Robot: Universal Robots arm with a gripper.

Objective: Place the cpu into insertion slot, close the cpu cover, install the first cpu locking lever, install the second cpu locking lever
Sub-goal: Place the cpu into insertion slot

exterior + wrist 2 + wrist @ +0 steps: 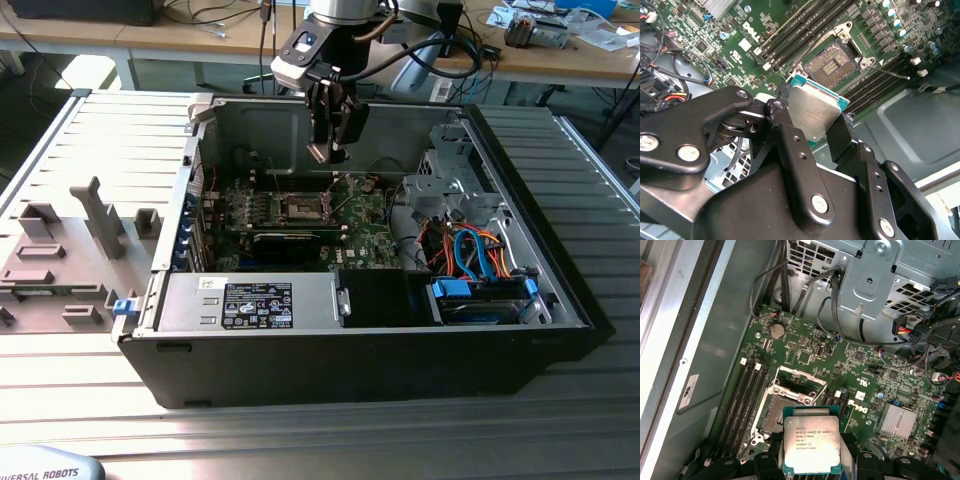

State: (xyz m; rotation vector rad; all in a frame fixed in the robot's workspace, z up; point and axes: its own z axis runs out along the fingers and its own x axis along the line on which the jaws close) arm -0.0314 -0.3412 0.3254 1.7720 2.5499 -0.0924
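First wrist view: cpu [811, 442] blocks our view of part of the insertion slot [775, 412], and the pincer [812, 452] is cut off by the picture edge. Second wrist view: fingers [790, 145] hide part of the cpu from us. Exterior view: slot detail is too small for us to tell.

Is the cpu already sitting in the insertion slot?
No, the tool holds the cpu by its edges, clear of the board, and the insertion slot lies empty.
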